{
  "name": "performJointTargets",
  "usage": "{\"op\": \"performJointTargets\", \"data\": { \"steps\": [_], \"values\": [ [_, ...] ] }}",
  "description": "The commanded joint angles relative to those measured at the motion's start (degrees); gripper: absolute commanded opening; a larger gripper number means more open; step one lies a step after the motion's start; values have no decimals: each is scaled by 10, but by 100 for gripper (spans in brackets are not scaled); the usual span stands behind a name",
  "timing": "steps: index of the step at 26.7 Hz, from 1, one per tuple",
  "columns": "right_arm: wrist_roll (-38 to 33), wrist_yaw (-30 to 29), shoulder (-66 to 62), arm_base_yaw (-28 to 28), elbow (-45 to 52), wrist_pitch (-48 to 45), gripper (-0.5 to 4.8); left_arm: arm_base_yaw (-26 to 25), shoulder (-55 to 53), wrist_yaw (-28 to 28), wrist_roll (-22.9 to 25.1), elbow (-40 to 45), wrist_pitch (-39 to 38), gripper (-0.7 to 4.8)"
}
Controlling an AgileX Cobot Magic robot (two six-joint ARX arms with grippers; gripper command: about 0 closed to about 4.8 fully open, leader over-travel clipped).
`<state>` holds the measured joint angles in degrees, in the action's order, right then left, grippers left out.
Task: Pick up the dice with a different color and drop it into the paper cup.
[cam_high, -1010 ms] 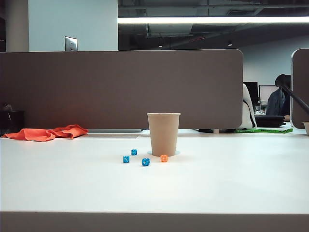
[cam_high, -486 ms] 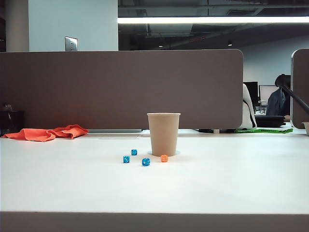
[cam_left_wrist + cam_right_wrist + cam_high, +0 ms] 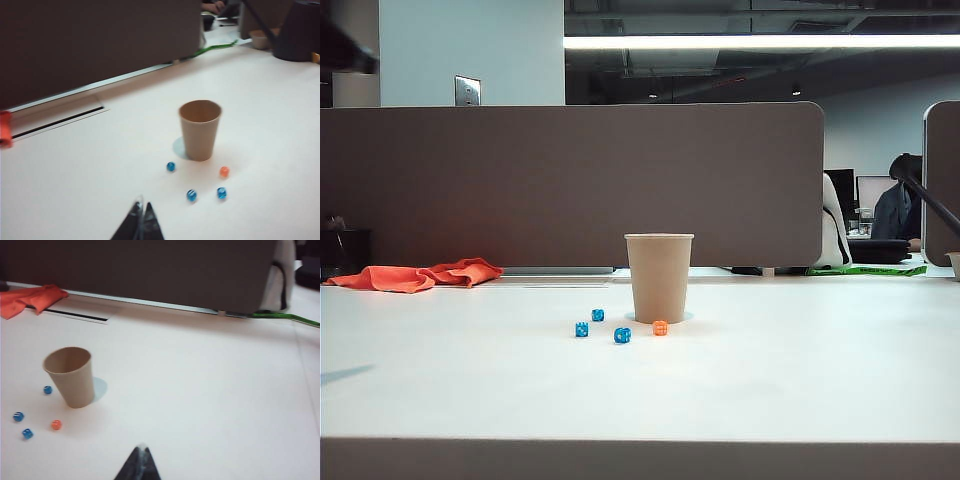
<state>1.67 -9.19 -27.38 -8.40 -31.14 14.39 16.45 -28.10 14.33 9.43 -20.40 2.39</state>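
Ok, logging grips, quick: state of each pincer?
Left pincer: shut, holding nothing, above the table.
Right pincer: shut, holding nothing, above the table.

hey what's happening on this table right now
Nothing is being handled yet. An orange die sits on the white table just in front of a paper cup, with three blue dice nearby. The left gripper and right gripper hover above the table, jaws shut and empty.

Your workspace: a white table (image 3: 800, 380) in an open office.
Behind it you see a brown partition (image 3: 570, 180), an orange cloth (image 3: 415, 275) at its foot, a wall plate (image 3: 467, 91) on the pale wall, and a ceiling light strip (image 3: 760, 41).
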Motion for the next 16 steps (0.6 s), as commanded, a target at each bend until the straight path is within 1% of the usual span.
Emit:
{"op": "performJointTargets", "data": {
  "steps": [1,2,4,5,8,12,14,16],
  "values": [
    [3,37,-53,-49,-31,-7,-1,30,-30,-17,-9,-3,47,-6],
    [3,49,-69,-65,-39,-9,-2,35,-38,-17,-16,-3,53,-6],
    [3,84,-134,-139,-58,-28,-1,50,-69,-25,-26,-3,69,-6],
    [3,91,-152,-161,-59,-42,-1,52,-75,-35,-26,-3,71,-6],
    [3,129,-235,-240,-59,-109,-1,52,-92,-39,-26,-3,79,-6],
    [3,134,-309,-284,-59,-169,-1,52,-93,-38,-25,-3,81,-6],
    [3,136,-338,-290,-59,-193,-1,52,-94,-32,-23,-3,81,-6],
    [3,136,-370,-298,-59,-221,-2,52,-96,-24,-11,-3,80,-6]
  ]
}}
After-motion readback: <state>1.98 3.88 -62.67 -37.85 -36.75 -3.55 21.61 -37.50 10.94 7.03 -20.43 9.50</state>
